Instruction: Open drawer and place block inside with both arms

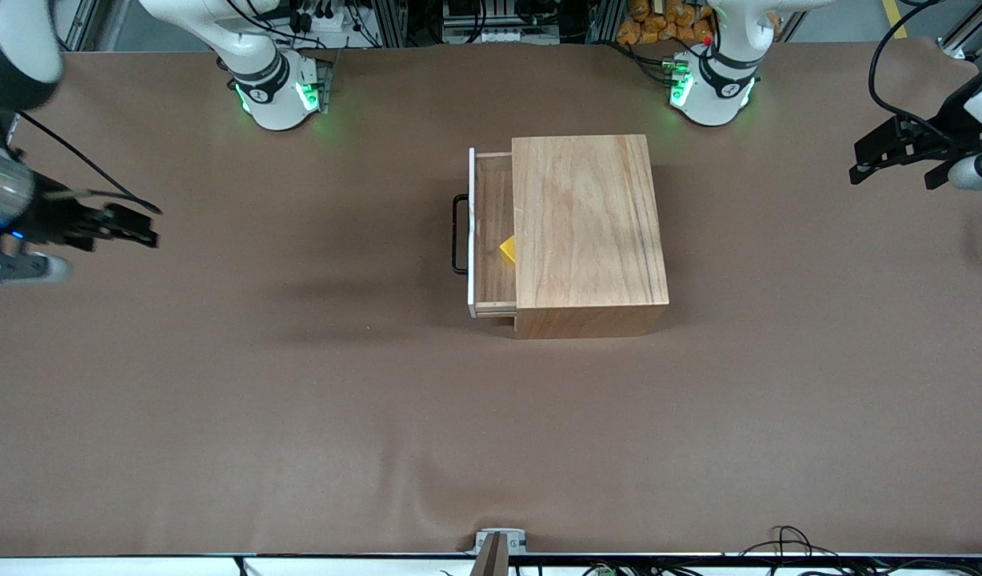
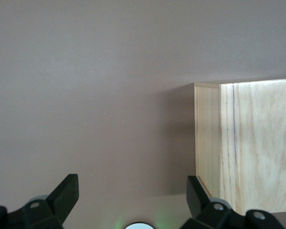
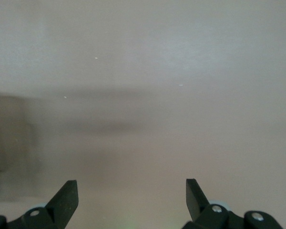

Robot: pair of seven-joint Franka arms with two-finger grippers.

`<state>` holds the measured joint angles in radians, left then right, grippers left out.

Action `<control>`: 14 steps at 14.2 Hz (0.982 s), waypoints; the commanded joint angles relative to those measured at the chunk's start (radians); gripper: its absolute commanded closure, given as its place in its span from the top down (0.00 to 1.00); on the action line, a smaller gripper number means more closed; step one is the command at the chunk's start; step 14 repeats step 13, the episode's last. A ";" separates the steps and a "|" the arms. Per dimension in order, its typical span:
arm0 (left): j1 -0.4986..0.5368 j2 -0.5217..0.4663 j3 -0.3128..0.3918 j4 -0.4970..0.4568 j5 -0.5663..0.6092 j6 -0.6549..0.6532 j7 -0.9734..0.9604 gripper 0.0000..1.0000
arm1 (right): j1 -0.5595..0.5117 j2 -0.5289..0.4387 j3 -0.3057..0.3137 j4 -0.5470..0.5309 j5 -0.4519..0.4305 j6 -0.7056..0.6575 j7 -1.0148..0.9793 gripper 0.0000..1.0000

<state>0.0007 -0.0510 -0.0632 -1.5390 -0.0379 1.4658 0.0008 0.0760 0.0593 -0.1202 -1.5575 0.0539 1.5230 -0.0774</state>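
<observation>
The wooden box [image 1: 587,224] stands mid-table. Its drawer [image 1: 493,200] is slid partway out toward the right arm's end, with the white front panel and black handle [image 1: 457,234] showing. The yellow block [image 1: 508,250] lies in the drawer, half under the box's top. My right gripper [image 1: 155,226] is open and empty, over the table at the right arm's end, well away from the handle. My left gripper [image 1: 856,164] is open and empty, over the table at the left arm's end. The left wrist view shows its open fingers [image 2: 66,191] and the box [image 2: 248,143]. The right wrist view shows open fingers [image 3: 69,193] over bare table.
The brown table cover [image 1: 299,400] stretches around the box. The arms' green-lit bases [image 1: 279,92] [image 1: 711,88] stand along the table's edge farthest from the front camera. Cables lie at the edge nearest the front camera [image 1: 787,544].
</observation>
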 commanded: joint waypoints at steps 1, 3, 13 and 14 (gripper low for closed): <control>-0.002 0.008 0.003 0.020 0.000 -0.002 0.016 1.00 | -0.051 -0.085 0.019 -0.027 -0.022 -0.009 -0.044 1.00; -0.002 0.008 0.002 0.020 0.000 -0.002 0.016 1.00 | -0.071 -0.102 0.017 -0.024 -0.023 -0.032 -0.042 1.00; -0.004 0.008 0.002 0.020 -0.002 -0.005 0.015 1.00 | -0.091 -0.156 0.013 -0.026 -0.023 -0.121 -0.016 1.00; -0.004 0.008 0.002 0.020 -0.002 -0.005 0.015 1.00 | -0.091 -0.156 0.013 -0.026 -0.023 -0.121 -0.016 1.00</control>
